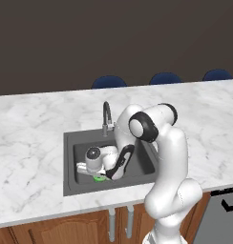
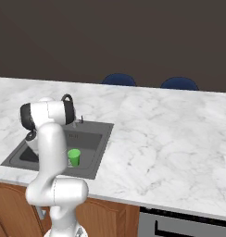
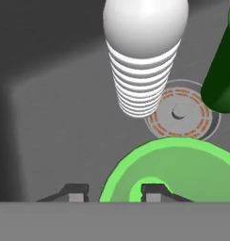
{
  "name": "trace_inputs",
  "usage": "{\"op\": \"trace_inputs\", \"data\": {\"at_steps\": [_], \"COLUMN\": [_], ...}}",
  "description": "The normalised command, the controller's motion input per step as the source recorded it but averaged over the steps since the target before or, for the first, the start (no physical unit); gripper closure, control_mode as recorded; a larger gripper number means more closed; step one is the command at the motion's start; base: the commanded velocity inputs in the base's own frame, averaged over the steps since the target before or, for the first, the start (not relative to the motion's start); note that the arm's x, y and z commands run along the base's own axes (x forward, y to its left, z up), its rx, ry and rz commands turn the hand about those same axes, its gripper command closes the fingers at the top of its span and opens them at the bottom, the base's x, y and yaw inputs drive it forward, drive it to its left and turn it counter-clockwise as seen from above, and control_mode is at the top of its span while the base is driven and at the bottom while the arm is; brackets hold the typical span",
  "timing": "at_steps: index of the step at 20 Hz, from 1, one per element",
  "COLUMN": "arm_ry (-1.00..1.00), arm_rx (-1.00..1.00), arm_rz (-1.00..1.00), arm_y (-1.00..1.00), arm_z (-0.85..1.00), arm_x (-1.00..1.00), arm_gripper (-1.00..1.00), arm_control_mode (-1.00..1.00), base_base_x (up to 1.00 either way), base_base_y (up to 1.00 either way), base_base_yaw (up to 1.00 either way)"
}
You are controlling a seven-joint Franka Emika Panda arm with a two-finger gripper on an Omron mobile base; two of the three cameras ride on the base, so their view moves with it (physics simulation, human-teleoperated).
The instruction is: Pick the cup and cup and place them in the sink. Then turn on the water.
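Two cups to account for, both seem to be in the sink (image 1: 69,164) already. Left base view: arm (image 1: 172,143) bent down over the worktop (image 1: 32,124) edge w/ the hand low in the basin, below the tap (image 1: 107,116); a sliver of bright green, the cup under the hand (image 1: 99,178), peeks out at the front wall of the basin. Right base view: a green cup (image 2: 74,157) stands upright on the basin floor near the front edge, partly behind the arm; can't tell which of the pair it is. Hand view: looking straight down onto that cup's open rim, the drain (image 3: 180,113) just beyond it, second cup (image 3: 224,66) at the right edge beside the drain, and a white ribbed object (image 3: 144,61) rising btwn camera and basin floor. Jaws partly open, astride the cup wall: one of the fingertips (image 3: 153,192) sits inside the rim, the other outside, w/ a gap showing each side, so nothing is gripped. Step in hand looks like the let-go. To do it well: widen a bit more, lift straight up along the cup axis so the inner tip doesn't hook the rim and tip it, avoid the white object and tap on the way up, then go for the lever
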Motion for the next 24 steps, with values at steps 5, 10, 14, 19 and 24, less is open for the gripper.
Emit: {"op": "trace_inputs", "data": {"at_steps": [5, 10, 14, 19, 24], "arm_ry": [0.01, 0.04, 0.03, 0.01, 0.04], "arm_rx": [0.00, 0.00, 0.00, 0.00, 0.00], "arm_rz": [0.00, 0.00, 0.00, 0.00, 0.00], "arm_y": [0.00, 0.00, 0.00, 0.00, 0.00], "arm_z": [0.03, 0.17, 0.43, 0.68, 0.80], "arm_x": [0.11, 0.18, 0.05, 0.00, 0.00], "arm_gripper": [-1.00, -1.00, -1.00, -1.00, -1.00], "arm_control_mode": [-1.00, -1.00, -1.00, -1.00, -1.00], "base_base_x": [0.00, 0.00, 0.00, 0.00, 0.00], "base_base_y": [0.00, 0.00, 0.00, 0.00, 0.00], "base_base_yaw": [0.00, 0.00, 0.00, 0.00, 0.00]}}
